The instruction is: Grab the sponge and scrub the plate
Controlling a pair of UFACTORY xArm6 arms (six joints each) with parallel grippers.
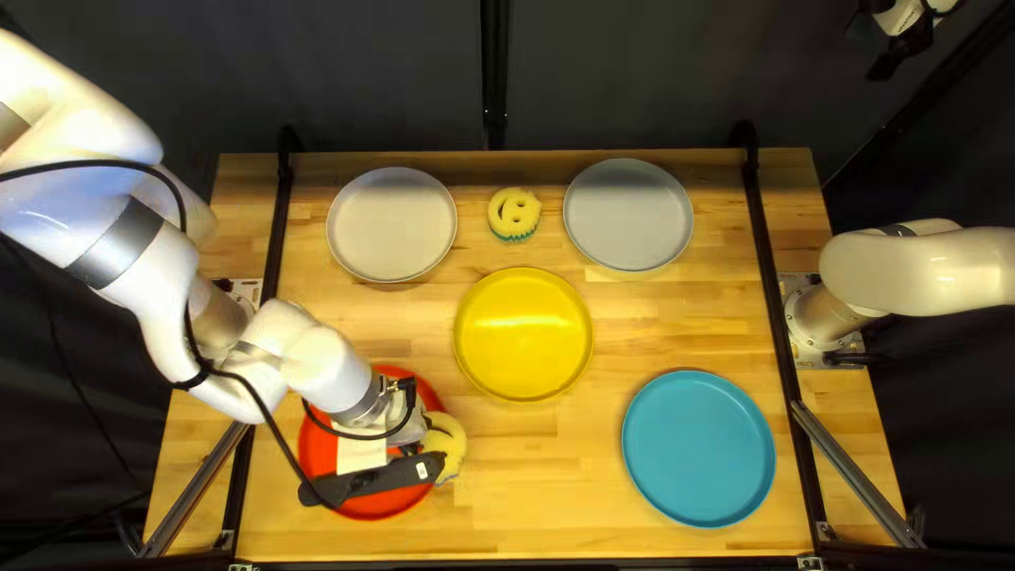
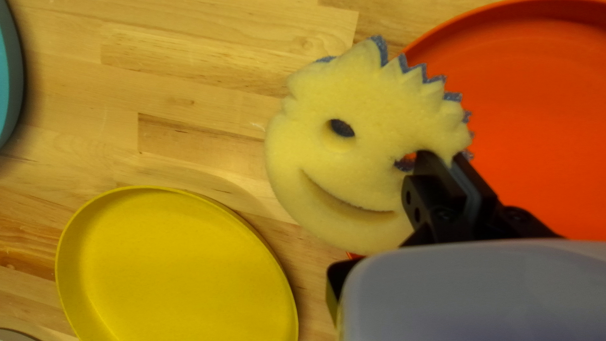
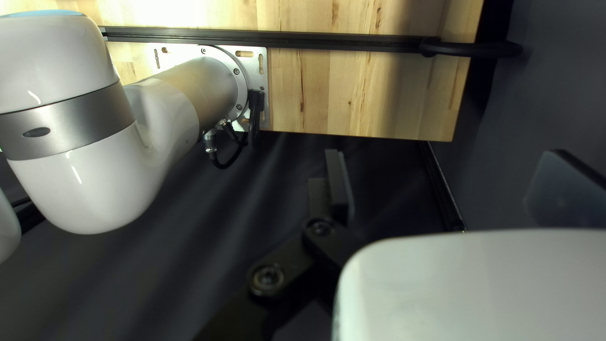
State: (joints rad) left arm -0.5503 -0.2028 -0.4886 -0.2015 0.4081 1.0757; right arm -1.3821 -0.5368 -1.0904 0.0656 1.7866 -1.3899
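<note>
Our left claw (image 1: pixel 410 448) has a tight pinch on a round yellow foam sponge (image 1: pixel 453 434) with a smiley face and blue zigzag hair. One black finger (image 2: pixel 429 167) pokes into an eye hole, and the other sits at the outside edge, so they squeeze the bit of foam in the middle. The sponge's yellow face looks up at us. It is over one side of the round red plate (image 1: pixel 372 510), partly past the rim and over the light wooden surface (image 1: pixel 550 476). We cannot tell if it touches the plate. Our right claw (image 1: pixel 894 57) is up past the far edge of the surface, at the right of the top left view, and its two fingers are spread wide. A round yellow plate (image 1: pixel 523 333) sits near the middle of the surface, and a round blue plate (image 1: pixel 698 448) sits near the right side of it. At the far side, a round whitish plate (image 1: pixel 391 224) and a round light gray plate (image 1: pixel 628 215) have another yellow smiley sponge with green zigzag hair (image 1: pixel 513 215) between them. Dark cloth curtains (image 1: pixel 370 74) hang behind.
</note>
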